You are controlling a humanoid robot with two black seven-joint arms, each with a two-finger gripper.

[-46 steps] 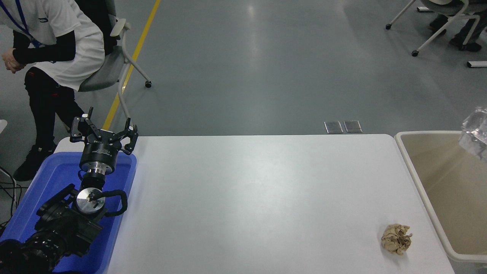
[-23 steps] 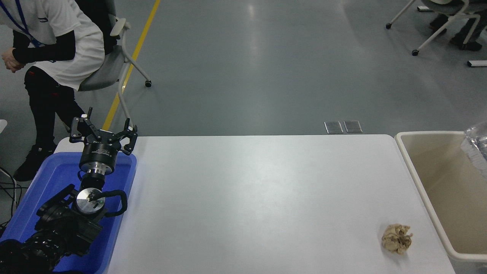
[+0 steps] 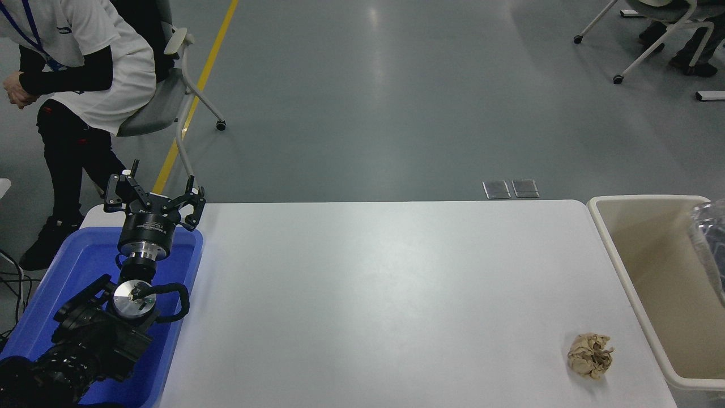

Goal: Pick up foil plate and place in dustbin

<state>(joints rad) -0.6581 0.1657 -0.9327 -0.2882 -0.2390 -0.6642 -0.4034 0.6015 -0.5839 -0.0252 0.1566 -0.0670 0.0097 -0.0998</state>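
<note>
— Where is the foil plate [image 3: 712, 249] being seen?

— At the right edge, inside the opening of the dustbin [image 3: 609, 238], against its far-right side. Only a silvery strip is being shown, its long axis seemingly running steeply downward; whether it is being held or is already dropping cannot be told.

— And the right arm?

— It is not being shown, so nothing can be said of its fingers, though it is judged the nearer arm.

— The left gripper [image 3: 154, 198]?

— It is being kept parked over the blue tub [image 3: 39, 328] at the worktop's [image 3: 368, 294] left, fingers spread and holding nothing, well apart from the bin.

— Anything in the way?

— Only a crumpled paper ball [image 3: 591, 355] is lying near the bin's rim, clear of the opening.
</note>
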